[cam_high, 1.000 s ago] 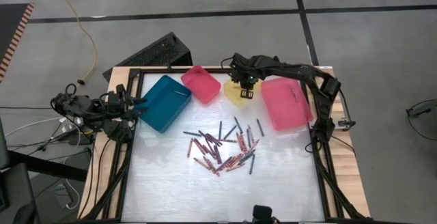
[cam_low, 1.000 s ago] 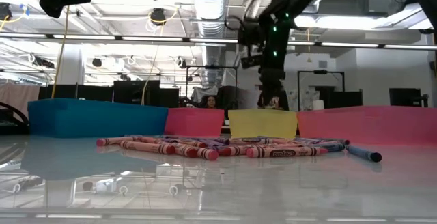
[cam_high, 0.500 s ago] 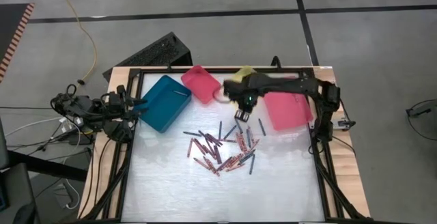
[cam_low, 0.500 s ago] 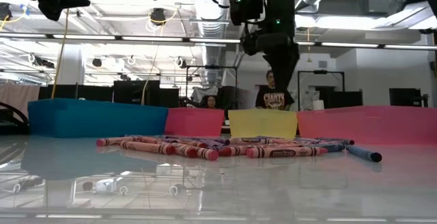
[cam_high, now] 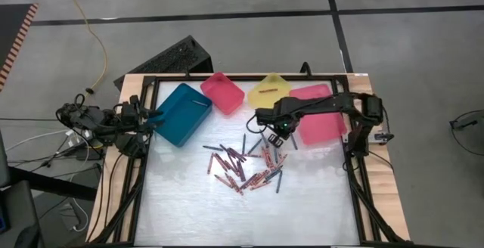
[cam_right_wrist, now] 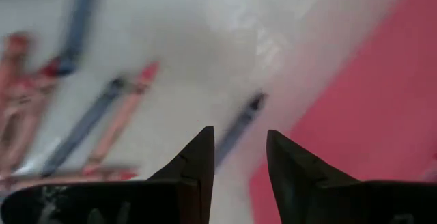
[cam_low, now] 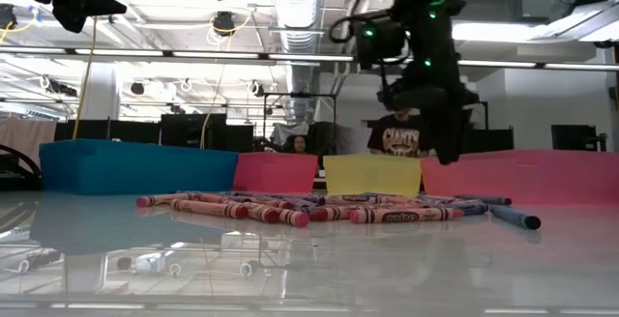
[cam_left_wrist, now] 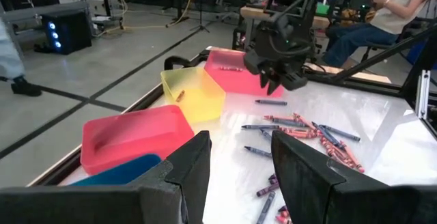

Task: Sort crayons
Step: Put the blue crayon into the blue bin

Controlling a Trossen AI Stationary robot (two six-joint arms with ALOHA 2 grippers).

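Above the desk (cam_high: 189, 210), my right fingers (cam_high: 277, 136) hang parted and empty over the blue crayon (cam_right_wrist: 239, 125) beside the pink bin (cam_high: 321, 119); next I must lower and close.

My left gripper (cam_high: 155, 114) waits by the teal bin (cam_high: 181, 116).

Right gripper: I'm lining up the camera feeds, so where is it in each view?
High view: right gripper, over the far edge of the crayons.
Low view: it hangs upper right of centre.
Left wrist view: top centre.
Right wrist view: bottom centre, open.
Shared landmark: the large pink bin beside it.
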